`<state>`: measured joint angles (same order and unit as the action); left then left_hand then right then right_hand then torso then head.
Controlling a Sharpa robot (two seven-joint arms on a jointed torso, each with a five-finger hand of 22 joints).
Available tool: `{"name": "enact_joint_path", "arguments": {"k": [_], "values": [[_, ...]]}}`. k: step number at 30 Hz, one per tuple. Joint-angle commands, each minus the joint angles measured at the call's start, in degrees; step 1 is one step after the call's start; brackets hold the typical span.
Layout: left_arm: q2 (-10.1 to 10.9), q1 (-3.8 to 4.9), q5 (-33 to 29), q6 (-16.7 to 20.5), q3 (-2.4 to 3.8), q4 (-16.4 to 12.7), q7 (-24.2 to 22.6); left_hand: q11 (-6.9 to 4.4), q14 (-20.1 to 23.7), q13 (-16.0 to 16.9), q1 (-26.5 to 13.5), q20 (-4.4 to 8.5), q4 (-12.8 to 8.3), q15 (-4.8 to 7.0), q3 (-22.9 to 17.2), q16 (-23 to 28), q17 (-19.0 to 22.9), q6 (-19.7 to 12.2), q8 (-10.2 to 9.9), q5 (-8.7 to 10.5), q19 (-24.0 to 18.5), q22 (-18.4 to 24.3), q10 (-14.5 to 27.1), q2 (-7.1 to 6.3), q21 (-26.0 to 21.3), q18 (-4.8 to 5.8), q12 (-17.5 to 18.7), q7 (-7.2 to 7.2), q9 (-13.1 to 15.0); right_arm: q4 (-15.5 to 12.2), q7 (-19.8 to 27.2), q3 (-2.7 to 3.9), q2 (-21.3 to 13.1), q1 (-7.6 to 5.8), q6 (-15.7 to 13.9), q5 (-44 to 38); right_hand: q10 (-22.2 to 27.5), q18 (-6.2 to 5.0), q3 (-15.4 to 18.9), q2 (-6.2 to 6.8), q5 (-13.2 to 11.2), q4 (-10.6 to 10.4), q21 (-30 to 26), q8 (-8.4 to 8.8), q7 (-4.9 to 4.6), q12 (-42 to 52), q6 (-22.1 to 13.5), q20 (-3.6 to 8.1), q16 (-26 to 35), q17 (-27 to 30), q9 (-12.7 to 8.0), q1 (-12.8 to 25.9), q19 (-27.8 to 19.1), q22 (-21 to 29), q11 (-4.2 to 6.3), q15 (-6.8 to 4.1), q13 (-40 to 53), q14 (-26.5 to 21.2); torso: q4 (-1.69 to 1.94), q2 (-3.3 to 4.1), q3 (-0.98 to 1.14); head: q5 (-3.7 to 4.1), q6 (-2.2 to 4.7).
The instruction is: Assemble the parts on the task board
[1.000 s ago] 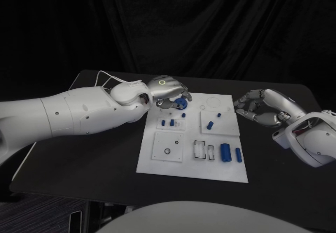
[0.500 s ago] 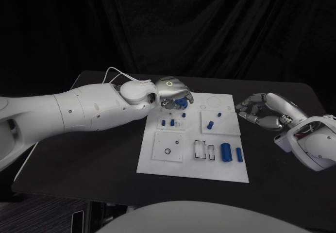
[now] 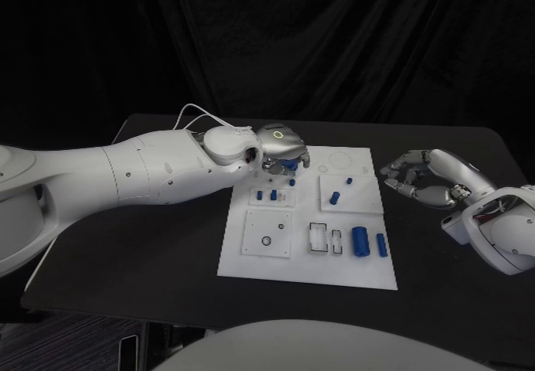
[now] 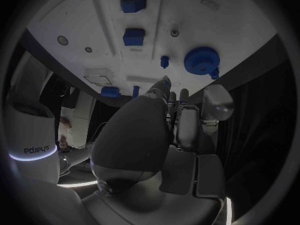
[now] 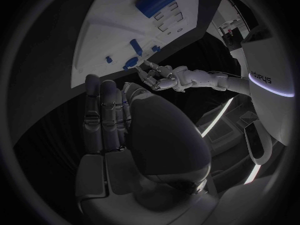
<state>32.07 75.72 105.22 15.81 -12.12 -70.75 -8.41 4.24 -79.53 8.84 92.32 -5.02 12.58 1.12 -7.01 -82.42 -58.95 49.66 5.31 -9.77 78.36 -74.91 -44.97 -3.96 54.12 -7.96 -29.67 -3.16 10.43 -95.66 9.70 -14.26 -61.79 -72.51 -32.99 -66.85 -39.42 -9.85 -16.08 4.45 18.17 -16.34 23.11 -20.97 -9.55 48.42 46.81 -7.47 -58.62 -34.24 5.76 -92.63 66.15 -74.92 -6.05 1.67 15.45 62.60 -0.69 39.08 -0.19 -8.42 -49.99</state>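
The white task board point(image 3: 251, 259) lies in the middle of the black table. A blue gear point(image 3: 291, 163) point(image 4: 201, 60) sits at the board's far left corner. My left hand point(image 3: 277, 144) hovers just over it, fingers point(image 4: 164, 87) stretched toward the board with nothing between them. Small blue pegs point(image 3: 267, 195) stand on the plate nearer me, and another peg point(image 3: 335, 199) stands on the square plate beside them. A thick blue cylinder point(image 3: 359, 241) and a slimmer one point(image 3: 380, 246) lie at the board's right. My right hand point(image 3: 426, 180) hangs off the board's right edge, fingers curled, empty.
A black ring point(image 3: 265, 241) lies on the near-left plate, and rectangular slots point(image 3: 319, 237) sit beside it. My bulky left arm point(image 3: 134, 174) covers the table's left side. Bare table point(image 3: 446, 294) lies in front of and right of the board.
My left hand has moved down toward the gear, turning at the wrist. The right hand has drifted slightly right, away from the board.
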Motion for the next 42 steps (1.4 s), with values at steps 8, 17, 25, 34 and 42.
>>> {"name": "enact_joint_path", "arguments": {"k": [8,17,25,34,42], "values": [[-0.6,-0.52,0.5,-2.5,0.06,0.6,-1.0,-0.47,0.3,1.2,-1.1,0.5,-0.4,0.5,-1.0,0.4,0.4,1.2,0.7,0.21,0.3,-1.6,-1.7,0.06,0.7,0.92,-0.9,-0.05,0.6,0.2,-0.5,0.03,0.4,0.2,-0.4,0.0,-0.8,-0.51,-0.6,0.7,0.4,0.1,0.4,-0.88,-0.05,0.2,1.5,0.04,-0.3,0.0,0.2,0.2,0.6,-1.4,-0.03,0.01,-0.2,0.7,-0.07,0.0,-0.23,0.15,-0.01],[0.3,-0.66,0.5,-1.2,0.06,-0.5,-1.6,-0.68,0.6,2.1,-2.1,0.66,-0.4,0.64,-1.4,0.8,1.0,2.2,1.3,0.32,0.4,-2.1,-2.6,-0.01,1.5,1.13,-1.1,-0.2,1.3,0.3,-0.7,0.03,0.6,0.29,-0.2,0.0,-1.0,-0.53,-0.9,0.73,0.7,0.3,0.4,-1.0,-0.04,0.2,1.7,0.07,-0.4,0.0,0.3,0.0,0.6,-1.4,0.0,-0.03,-0.2,0.8,0.0,0.01,-0.24,0.3,-0.01],[1.0,-0.71,0.5,-0.3,0.06,-1.3,-2.3,-0.85,0.7,2.5,-2.0,0.75,-0.8,0.74,-1.9,0.9,1.4,2.5,1.5,-0.41,0.4,-2.3,-2.6,0.0,1.5,1.15,-0.8,-0.09,1.7,0.5,-0.8,0.03,0.7,0.47,0.0,0.0,-1.1,-0.54,-1.0,0.74,1.0,0.4,0.5,-1.03,-0.06,0.2,1.8,0.09,-0.4,-0.1,0.3,-0.1,0.7,-1.4,0.01,-0.05,-0.3,0.9,0.01,0.0,-0.22,0.15,-0.01],[1.3,-0.82,0.5,-1.1,0.05,-1.3,-2.4,-0.89,1.0,2.6,-1.9,0.77,-0.9,0.76,-2.2,1.2,2.0,2.4,1.5,-0.6,0.3,-2.3,-2.6,-0.01,1.3,1.12,-0.7,-0.04,1.8,0.6,-1.0,0.03,0.9,0.6,0.3,0.0,-1.2,-0.54,-1.2,0.75,1.2,0.4,0.5,-1.05,-0.07,0.2,1.9,0.11,-0.4,0.0,0.3,-0.2,0.7,-1.4,0.01,-0.06,-0.3,1.0,-0.01,0.01,-0.21,-0.04,-0.01],[0.7,-1.24,0.5,-2.2,0.05,-0.5,-2.2,-0.99,1.1,3.1,-1.8,0.84,-1.5,0.83,-2.8,1.3,2.2,2.9,1.8,-0.95,0.2,-2.4,-3.0,-0.1,1.3,1.13,-0.7,-0.23,2.3,0.7,-1.2,0.03,1.1,0.64,0.7,0.0,-1.2,-0.54,-1.2,0.76,1.2,0.4,0.5,-1.05,-0.08,0.2,1.9,0.11,-0.4,0.0,0.3,-0.2,0.7,-1.4,0.01,-0.07,-0.3,1.0,-0.08,0.03,-0.12,-0.08,-0.01]]}}
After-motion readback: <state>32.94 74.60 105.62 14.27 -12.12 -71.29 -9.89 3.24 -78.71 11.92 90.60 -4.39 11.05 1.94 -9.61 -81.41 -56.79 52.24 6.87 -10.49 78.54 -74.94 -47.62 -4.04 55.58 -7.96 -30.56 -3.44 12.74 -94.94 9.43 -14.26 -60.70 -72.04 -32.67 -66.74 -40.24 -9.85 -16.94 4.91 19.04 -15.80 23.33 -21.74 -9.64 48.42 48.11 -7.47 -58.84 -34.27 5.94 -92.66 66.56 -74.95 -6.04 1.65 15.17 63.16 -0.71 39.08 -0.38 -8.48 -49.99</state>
